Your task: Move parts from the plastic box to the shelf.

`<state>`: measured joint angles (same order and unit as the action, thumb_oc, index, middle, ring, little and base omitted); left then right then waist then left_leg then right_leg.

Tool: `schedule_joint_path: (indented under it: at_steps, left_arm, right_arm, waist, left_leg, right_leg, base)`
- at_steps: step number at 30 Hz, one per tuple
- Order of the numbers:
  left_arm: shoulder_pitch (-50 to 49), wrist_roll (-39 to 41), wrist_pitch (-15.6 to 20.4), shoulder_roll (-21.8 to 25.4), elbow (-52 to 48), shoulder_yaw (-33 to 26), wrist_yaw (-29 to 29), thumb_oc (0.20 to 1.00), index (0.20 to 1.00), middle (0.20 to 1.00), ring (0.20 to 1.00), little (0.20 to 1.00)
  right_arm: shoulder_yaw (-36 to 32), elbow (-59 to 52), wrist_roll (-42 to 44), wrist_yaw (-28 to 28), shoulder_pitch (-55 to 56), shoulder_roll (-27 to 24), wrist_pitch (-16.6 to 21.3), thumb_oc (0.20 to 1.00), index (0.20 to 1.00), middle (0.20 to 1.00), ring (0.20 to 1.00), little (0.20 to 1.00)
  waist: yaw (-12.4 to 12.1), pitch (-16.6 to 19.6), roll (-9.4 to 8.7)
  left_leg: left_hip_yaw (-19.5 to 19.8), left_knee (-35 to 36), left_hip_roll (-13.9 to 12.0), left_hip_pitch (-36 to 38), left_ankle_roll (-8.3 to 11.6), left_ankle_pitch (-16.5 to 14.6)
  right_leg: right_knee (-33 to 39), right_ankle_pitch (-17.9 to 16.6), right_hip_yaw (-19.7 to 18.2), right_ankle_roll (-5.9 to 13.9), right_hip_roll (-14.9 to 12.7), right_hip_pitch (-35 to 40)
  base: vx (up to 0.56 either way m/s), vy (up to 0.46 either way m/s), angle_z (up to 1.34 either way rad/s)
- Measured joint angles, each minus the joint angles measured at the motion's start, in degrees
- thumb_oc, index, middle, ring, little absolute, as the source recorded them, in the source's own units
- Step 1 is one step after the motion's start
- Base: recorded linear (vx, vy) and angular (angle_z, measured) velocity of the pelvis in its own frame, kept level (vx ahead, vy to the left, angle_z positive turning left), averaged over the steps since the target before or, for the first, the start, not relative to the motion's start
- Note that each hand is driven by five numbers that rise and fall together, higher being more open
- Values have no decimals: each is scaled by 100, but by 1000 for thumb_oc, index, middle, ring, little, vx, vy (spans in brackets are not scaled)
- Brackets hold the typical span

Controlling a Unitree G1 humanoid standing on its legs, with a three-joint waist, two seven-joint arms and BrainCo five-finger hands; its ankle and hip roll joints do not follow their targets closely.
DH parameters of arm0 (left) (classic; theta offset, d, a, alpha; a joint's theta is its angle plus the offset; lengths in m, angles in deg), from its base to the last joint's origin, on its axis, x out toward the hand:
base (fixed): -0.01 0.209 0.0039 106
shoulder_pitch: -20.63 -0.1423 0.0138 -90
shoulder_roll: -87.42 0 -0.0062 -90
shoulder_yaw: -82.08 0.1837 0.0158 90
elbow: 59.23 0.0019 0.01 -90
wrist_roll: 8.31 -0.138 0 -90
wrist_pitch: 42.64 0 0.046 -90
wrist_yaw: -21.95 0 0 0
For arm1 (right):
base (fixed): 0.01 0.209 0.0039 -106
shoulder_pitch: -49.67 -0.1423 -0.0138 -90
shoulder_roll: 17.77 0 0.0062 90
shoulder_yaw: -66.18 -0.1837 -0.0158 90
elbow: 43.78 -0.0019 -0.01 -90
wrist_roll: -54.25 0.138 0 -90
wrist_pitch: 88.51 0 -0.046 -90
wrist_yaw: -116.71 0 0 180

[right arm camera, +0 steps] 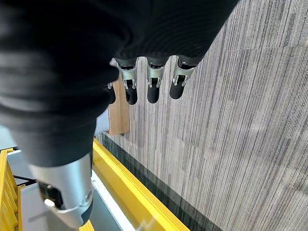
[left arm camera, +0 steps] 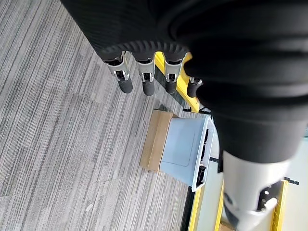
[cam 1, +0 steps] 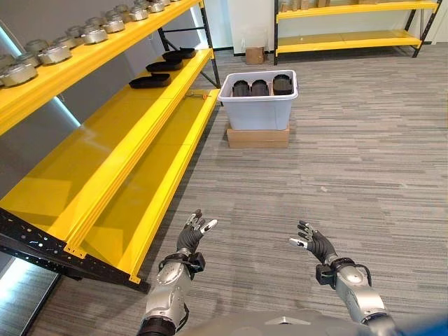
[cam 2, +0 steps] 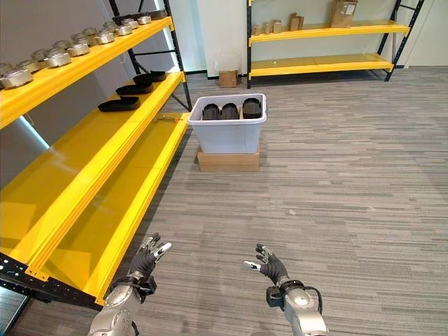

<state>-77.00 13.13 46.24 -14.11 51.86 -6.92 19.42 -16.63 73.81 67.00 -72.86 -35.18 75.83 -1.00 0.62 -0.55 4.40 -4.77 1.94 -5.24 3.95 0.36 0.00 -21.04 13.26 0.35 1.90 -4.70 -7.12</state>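
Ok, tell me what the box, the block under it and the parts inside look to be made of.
Plastic box: pale, smooth, slightly glossy walls with a rolled rim, so likely moulded plastic. Block beneath: flat tan faces with sharp edges, probably cardboard, possibly wood. Parts inside: matte black and rounded, probably plastic or rubber; too small to tell which.

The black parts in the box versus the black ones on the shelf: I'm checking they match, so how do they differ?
The parts in the plastic box look upright and rounded, packed side by side; the shelf parts lie flat and low, spaced in a row on the yellow shelf. Both sets are black.
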Motion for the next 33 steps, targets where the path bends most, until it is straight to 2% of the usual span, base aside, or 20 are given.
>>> schedule_joint_path:
  at_steps: [8, 25, 33]
  left_arm:
    - [-12, 5, 0, -14, 0, 67, -6, 1000, 1000, 1000, 1000, 1000]
    - [-13, 7, 0, -93, 0, 76, -2, 1000, 1000, 1000, 1000, 1000]
    - [8, 6, 0, -50, 0, 77, -2, 1000, 1000, 1000, 1000, 1000]
  right_arm:
    - [-3, 8, 1, 0, 12, 2, 0, 1000, 1000, 1000, 1000, 1000]
    - [5, 32, 1, 0, 11, 9, 0, 1000, 1000, 1000, 1000, 1000]
    - [20, 61, 10, 1, -88, 22, 1, 1000, 1000, 1000, 1000, 1000]
  waist:
    - [6, 3, 6]
    - [-6, -3, -24]
    - [-43, -80, -140]
  left_leg:
    - [-28, -5, -65, 4, 16, 12]
    - [-27, -6, -70, 13, 20, 14]
    - [-86, -43, -31, 57, 21, 15]
  right_leg:
    - [-208, 81, -8, -116, 72, -96]
    - [-211, 82, -4, -120, 76, -89]
    - [-285, 106, -76, -93, 49, -106]
  base:
    - [0, 0, 0]
    - [0, 0, 0]
    - [-9, 43, -4]
